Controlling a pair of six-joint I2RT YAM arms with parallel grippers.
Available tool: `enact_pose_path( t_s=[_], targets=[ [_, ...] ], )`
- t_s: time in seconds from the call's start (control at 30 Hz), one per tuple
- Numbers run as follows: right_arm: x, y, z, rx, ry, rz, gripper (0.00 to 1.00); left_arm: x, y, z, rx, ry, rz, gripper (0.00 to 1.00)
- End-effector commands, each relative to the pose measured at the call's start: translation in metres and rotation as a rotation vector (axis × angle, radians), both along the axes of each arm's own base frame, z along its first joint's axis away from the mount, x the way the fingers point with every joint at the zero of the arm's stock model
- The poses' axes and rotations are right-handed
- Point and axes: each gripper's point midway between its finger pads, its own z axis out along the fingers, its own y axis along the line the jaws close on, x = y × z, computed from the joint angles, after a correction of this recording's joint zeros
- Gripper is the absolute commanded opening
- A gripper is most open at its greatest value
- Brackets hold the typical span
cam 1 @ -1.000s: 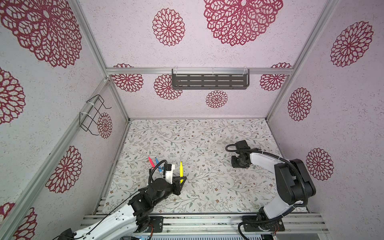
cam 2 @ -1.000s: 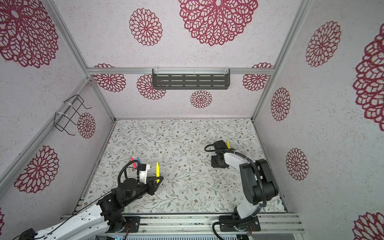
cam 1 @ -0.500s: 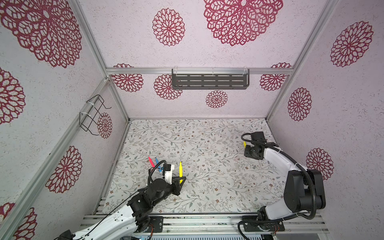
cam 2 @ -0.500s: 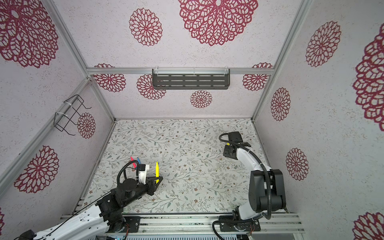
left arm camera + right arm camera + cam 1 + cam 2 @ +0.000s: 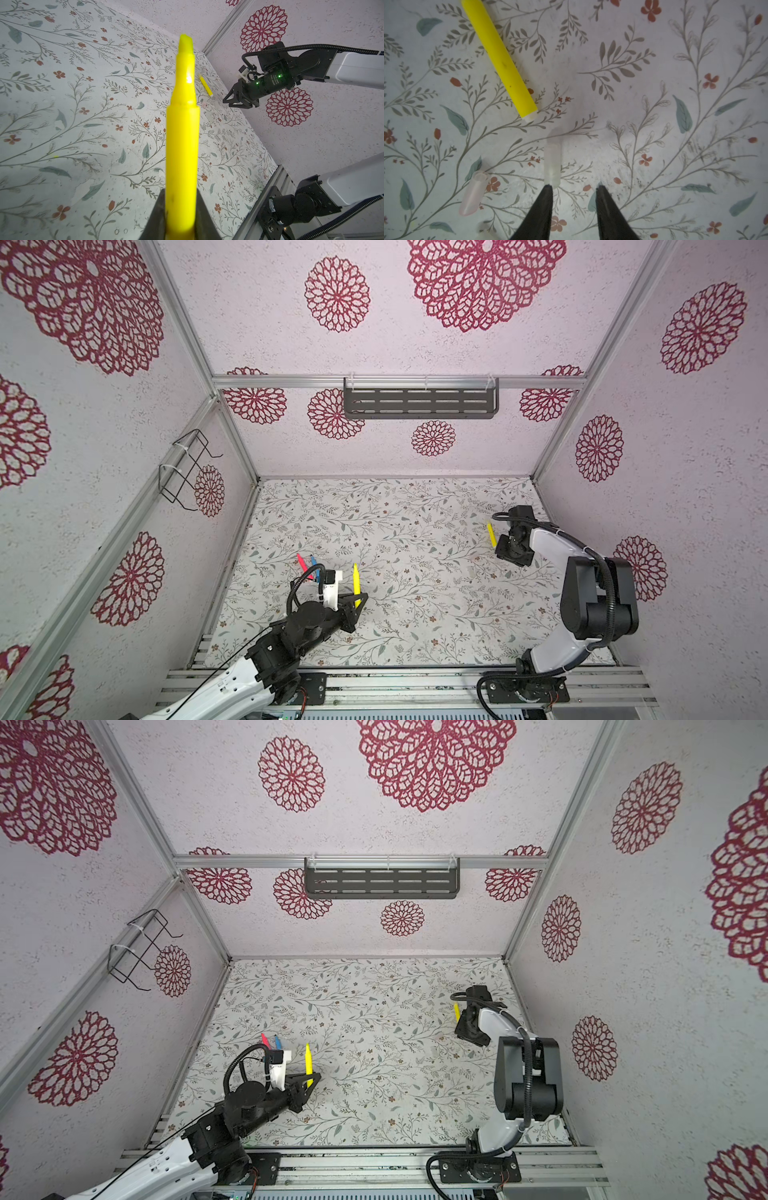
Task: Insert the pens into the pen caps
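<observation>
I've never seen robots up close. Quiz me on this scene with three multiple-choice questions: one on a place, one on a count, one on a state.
1. Where is the loose yellow pen?
A) flat on the table by the right gripper
B) standing on its end
C) held in the air

2. How many pens show in a top view?
A) two
B) four
C) six

3. What is the left gripper doing?
A) open, empty
B) shut on the other yellow pen
C) shut on a cap

Answers: 1A, it lies beside that gripper. 2B, a pink-red pen, a blue pen, two yellow. 3B, its jaws clamp the barrel.
</observation>
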Motion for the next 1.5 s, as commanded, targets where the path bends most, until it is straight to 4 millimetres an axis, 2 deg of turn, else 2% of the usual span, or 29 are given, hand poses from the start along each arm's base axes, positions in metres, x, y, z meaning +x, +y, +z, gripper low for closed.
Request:
enact_pose_path(
  t_s=[0.0,0.5,0.67,0.83,0.97,1.03,1.13,1.23,1.33,1.37,1.47],
  targets=[
    [0.013,0.005,0.008,0.04,-0.041,-0.005,0.38,-0.002,0.002,-0.007,0.003,0.011,0.01,0.0],
    [0.017,0.004,-0.019,-0.007,0.041,0.039,0.35,0.0,0.001,-0.006,0.009,0.012,0.013,0.0],
    [0.016,0.003,-0.024,-0.024,0.071,0.052,0.25,0.0,0.002,-0.005,0.01,0.011,0.015,0.0],
    [0.011,0.005,-0.032,-0.023,0.107,0.076,0.22,0.0,0.002,-0.005,0.009,0.01,0.015,0.0],
    [0.005,0.006,-0.037,-0.027,0.122,0.082,0.11,-0.001,0.003,-0.005,0.008,0.009,0.016,0.0],
    [0.004,0.01,-0.032,-0.026,0.114,0.091,0.06,-0.001,0.004,-0.004,0.006,0.007,0.016,0.0],
    [0.008,0.037,-0.01,0.002,0.048,0.186,0.03,-0.002,0.004,-0.004,0.006,0.008,0.011,0.0],
    [0.011,0.086,0.03,0.063,-0.054,0.359,0.0,-0.003,0.002,-0.002,0.006,0.001,0.001,0.0],
    [0.002,0.158,0.091,0.32,-0.239,0.575,0.0,-0.003,-0.002,0.0,0.0,-0.004,-0.014,0.0],
    [-0.005,0.183,0.118,0.427,-0.322,0.656,0.0,-0.002,-0.003,0.001,-0.004,-0.004,-0.017,0.0],
    [-0.036,0.233,0.199,0.664,-0.568,0.866,0.0,-0.003,-0.01,0.006,-0.012,-0.012,-0.043,0.0]
  ],
)
